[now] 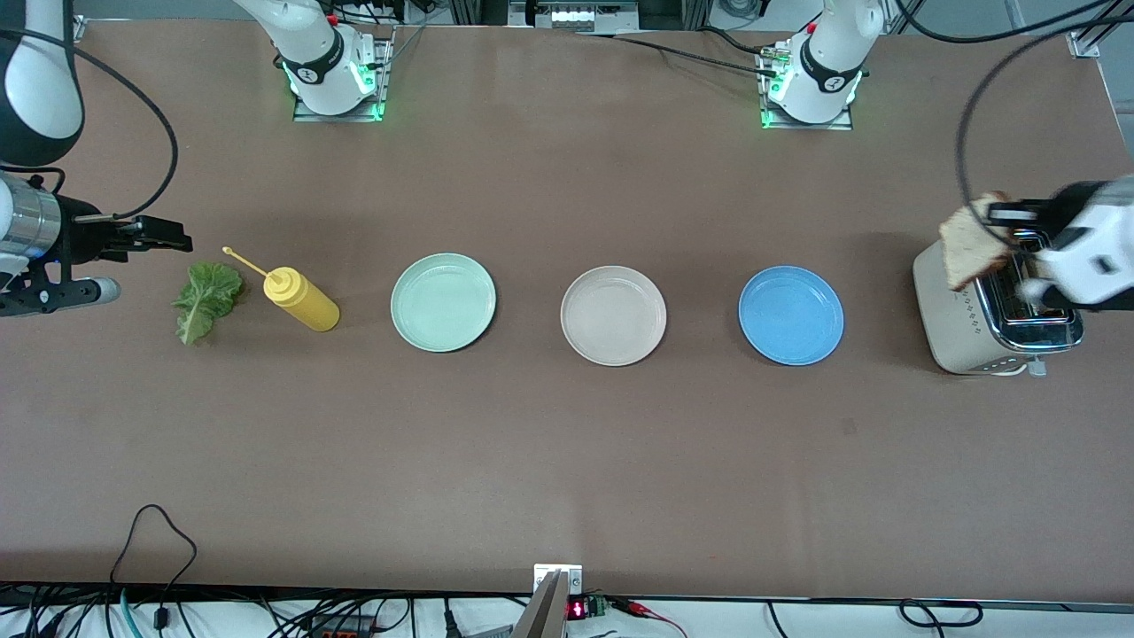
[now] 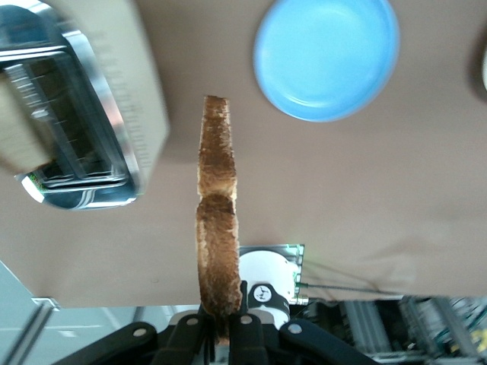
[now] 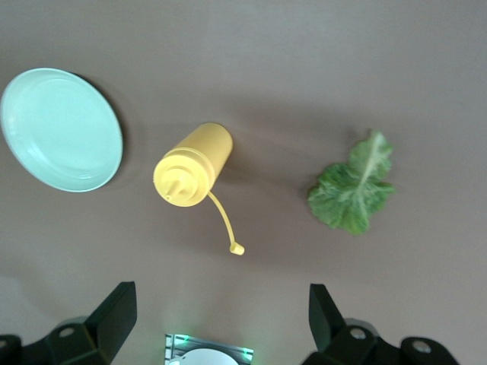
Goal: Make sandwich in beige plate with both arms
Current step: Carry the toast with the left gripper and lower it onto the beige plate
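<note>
Toasted bread slice point(image 2: 216, 220) in left tool point(image 2: 223, 328)

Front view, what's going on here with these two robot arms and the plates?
The left gripper is shut on a slice of toast, holding it over the toaster at the left arm's end of the table. The right gripper waits open over the table near the lettuce leaf and the yellow squeeze bottle. The beige plate, between the mint green plate and the blue plate, has nothing on it yet.
</note>
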Robot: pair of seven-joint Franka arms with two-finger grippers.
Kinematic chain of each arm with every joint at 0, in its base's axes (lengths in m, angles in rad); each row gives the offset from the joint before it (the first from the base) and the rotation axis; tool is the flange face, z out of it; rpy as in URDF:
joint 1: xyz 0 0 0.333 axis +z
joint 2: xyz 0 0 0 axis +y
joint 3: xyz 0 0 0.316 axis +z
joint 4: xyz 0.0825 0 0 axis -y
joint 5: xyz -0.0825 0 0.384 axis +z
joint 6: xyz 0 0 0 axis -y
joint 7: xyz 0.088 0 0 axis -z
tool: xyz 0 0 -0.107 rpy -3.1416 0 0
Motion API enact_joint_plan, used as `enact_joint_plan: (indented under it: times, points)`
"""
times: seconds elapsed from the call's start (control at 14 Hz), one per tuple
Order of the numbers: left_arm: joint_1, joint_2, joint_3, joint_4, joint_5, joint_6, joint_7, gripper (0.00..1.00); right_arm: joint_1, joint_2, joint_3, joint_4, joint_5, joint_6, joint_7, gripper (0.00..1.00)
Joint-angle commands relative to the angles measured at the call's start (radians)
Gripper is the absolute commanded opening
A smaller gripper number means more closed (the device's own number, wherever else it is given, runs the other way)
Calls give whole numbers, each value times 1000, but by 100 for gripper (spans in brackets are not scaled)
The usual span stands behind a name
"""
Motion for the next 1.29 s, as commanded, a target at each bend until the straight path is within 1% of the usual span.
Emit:
enact_joint_plan:
  times: [0.0,0.07,0.21,0.36,0.43,0.57,0.72,0.93,1.07,1.22]
  points:
    - [-178,18,-3,-3,-50,-12,-28,1,-33,5,8,0,38,-11,-53,100]
    - [-215,35,-3,-1,-116,0,-72,1,-33,6,8,0,38,-11,-66,100]
    - [-269,57,-3,-15,-240,109,-178,0,-33,6,8,0,40,-11,-67,100]
    - [-330,98,-3,-29,-295,183,-218,0,-33,6,8,0,40,-11,-67,100]
    - [-380,139,-3,-55,-378,273,-281,0,-33,6,8,0,40,-12,-69,100]
    - [-457,175,-3,-102,-388,413,-332,0,-35,8,8,0,40,-12,-90,100]
    - [-499,215,-3,-145,-394,520,-356,0,-35,11,8,2,40,-11,-93,100]
    - [-531,279,-3,-152,-424,611,-406,0,-41,11,8,2,38,-11,-95,100]
    - [-539,295,-3,-152,-432,658,-404,0,-43,13,8,2,40,-11,-95,100]
    - [-528,310,-3,-149,-489,703,-380,0,-43,13,8,2,40,-11,-96,100]
